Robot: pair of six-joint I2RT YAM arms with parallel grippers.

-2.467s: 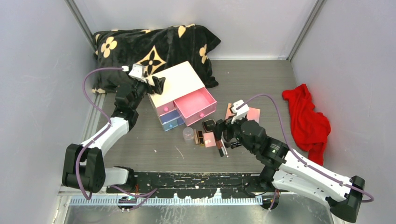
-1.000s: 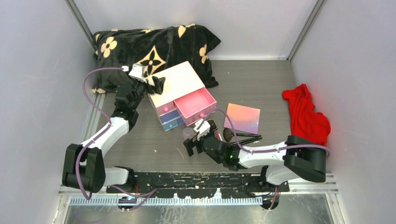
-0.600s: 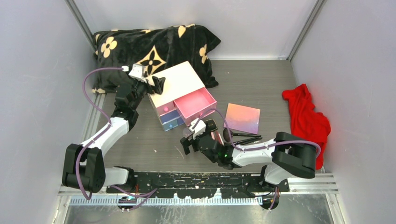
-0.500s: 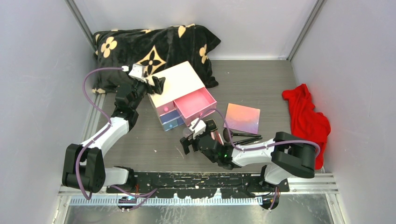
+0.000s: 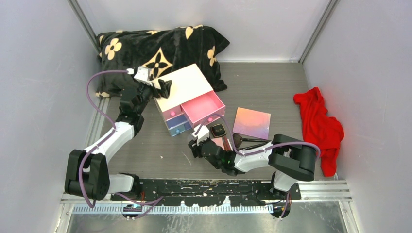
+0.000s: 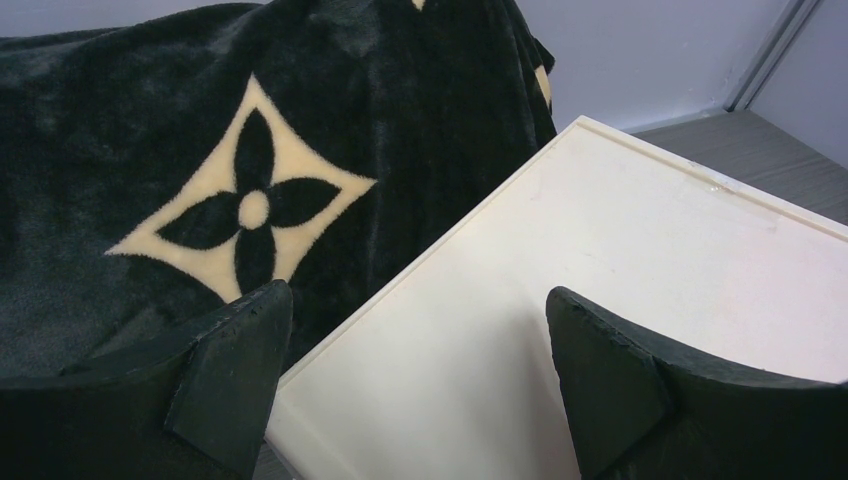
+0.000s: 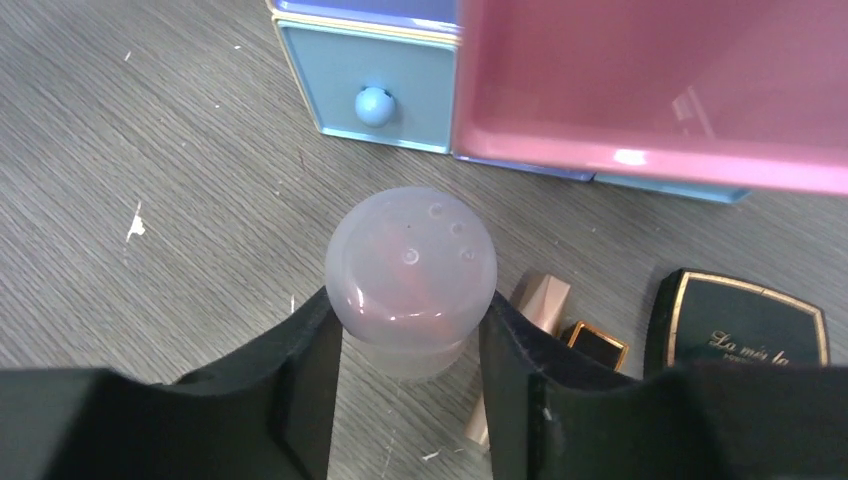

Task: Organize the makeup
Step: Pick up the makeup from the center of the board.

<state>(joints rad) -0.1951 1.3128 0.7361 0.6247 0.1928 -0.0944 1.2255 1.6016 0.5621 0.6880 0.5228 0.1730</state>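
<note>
The small clear jar [image 7: 410, 270] stands on the table in front of the chest's blue drawer [image 7: 370, 85]. My right gripper [image 7: 408, 306] is shut on it, one finger against each side. In the top view that gripper [image 5: 195, 141] covers the jar. Beside it lie a rose-gold tube [image 7: 540, 300], a small black-and-gold case [image 7: 597, 345] and a black compact [image 7: 740, 330]. The iridescent pink palette [image 5: 251, 123] and two black brushes [image 5: 255, 143] lie further right. My left gripper [image 6: 412, 295] is open over the back left corner of the white chest [image 5: 184, 85], holding nothing.
The chest's pink drawer [image 5: 201, 109] is pulled out over the table, just beyond the jar. A black blanket with cream flowers [image 5: 155, 48] fills the back left. A red cloth [image 5: 318, 126] lies at the right wall.
My right arm swung left from the cluster of makeup to the clear jar, and its fingers closed in from wide open onto the jar. The left arm has not moved.
</note>
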